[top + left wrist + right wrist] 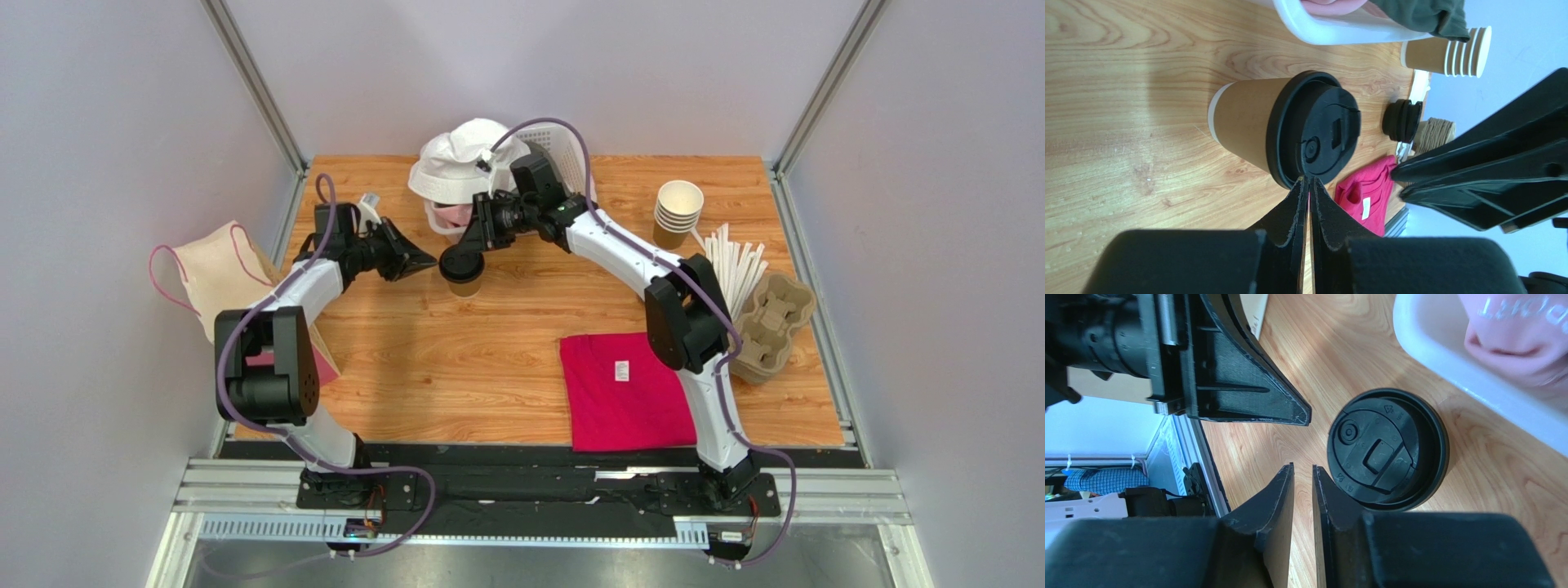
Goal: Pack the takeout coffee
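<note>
The left gripper (1309, 179) has its fingers pressed together with nothing between them. Their tips sit right at the rim of the lid (1318, 131); whether they touch it or stop just short I cannot tell. The right gripper (1303, 468) shows a narrow slit between its fingers, also with nothing in it. Its tips hang just beside the lid and clear of it.

Between the two grippers stands the coffee (463, 272), a tan cup with the black lid seated on it. It is upright on the table (491, 368), toward the far side and a little left of centre. No finger has it in a grip.

Just behind the coffee is a white tub (460, 172) with something pink inside; the right wrist view shows its rim close to the lid. Farther right, a stack of open cups (677, 211) stands near the far edge. The left wrist view shows a small stack of lids (1403, 120) near it.

White straws (740, 263) fan out beside a pulp carrier (775, 321) at the right edge. A red cloth (626, 392) lies flat near the right arm's base. At the left edge a paper bag (227, 276) with pink handles leans behind the left arm.
</note>
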